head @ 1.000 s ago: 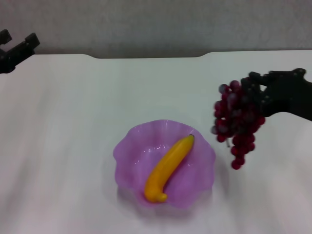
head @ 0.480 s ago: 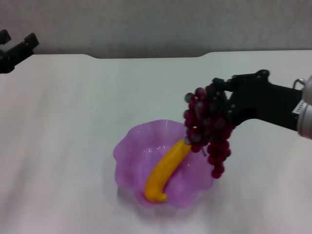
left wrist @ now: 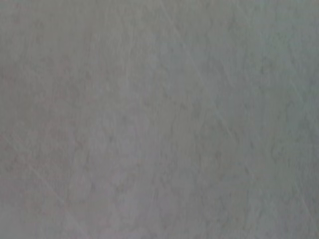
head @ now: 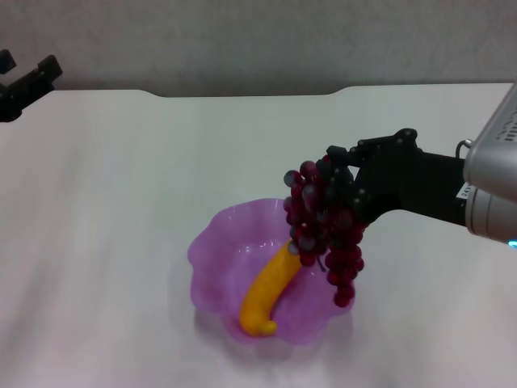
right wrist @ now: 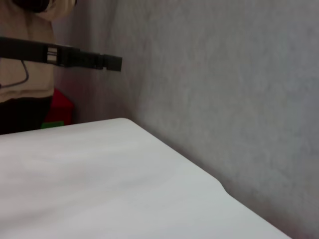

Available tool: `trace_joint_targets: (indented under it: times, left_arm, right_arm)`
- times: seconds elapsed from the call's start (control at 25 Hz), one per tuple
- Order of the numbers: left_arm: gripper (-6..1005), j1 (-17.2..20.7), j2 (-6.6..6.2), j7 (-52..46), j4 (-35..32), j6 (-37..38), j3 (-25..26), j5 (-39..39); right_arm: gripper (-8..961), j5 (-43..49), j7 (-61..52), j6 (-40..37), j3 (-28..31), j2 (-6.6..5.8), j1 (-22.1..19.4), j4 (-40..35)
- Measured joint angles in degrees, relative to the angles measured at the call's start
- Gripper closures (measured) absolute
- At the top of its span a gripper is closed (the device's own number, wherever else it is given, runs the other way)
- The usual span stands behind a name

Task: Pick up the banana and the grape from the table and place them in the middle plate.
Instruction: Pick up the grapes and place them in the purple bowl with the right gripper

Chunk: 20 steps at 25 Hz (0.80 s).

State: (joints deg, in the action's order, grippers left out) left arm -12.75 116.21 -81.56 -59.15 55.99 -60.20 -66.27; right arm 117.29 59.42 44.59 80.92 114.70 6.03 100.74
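The yellow-orange banana [head: 270, 289] lies across the translucent purple middle plate [head: 212, 253] at the front middle of the white table [head: 121, 178]. My right gripper [head: 349, 184] is shut on the top of the dark red-purple grape bunch [head: 323, 226]. The bunch hangs in the air over the plate's right rim and hides the banana's far tip. My left gripper [head: 24, 85] is parked at the table's far left edge, well away from the plate. Neither wrist view shows the fruit or the plate.
A grey wall [head: 258, 40] runs along the table's far edge. The right wrist view shows the table corner [right wrist: 119, 149], the wall and a dark arm [right wrist: 60, 55] farther off. The left wrist view shows only a plain grey surface [left wrist: 159, 119].
My right gripper has carried the grape bunch leftward, from right of the plate to over its right rim. The banana, plate and left arm have not moved.
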Motion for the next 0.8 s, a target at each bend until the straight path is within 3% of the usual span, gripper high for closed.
trace_joint_targets:
  times: [0.8]
  left_arm:
    - [122,0.0,0.08,0.0,-0.1,0.0,-0.3,0.0]
  right_arm:
    - [805,0.1,0.1,-1.4,0.9,-0.01,6.4,-11.2]
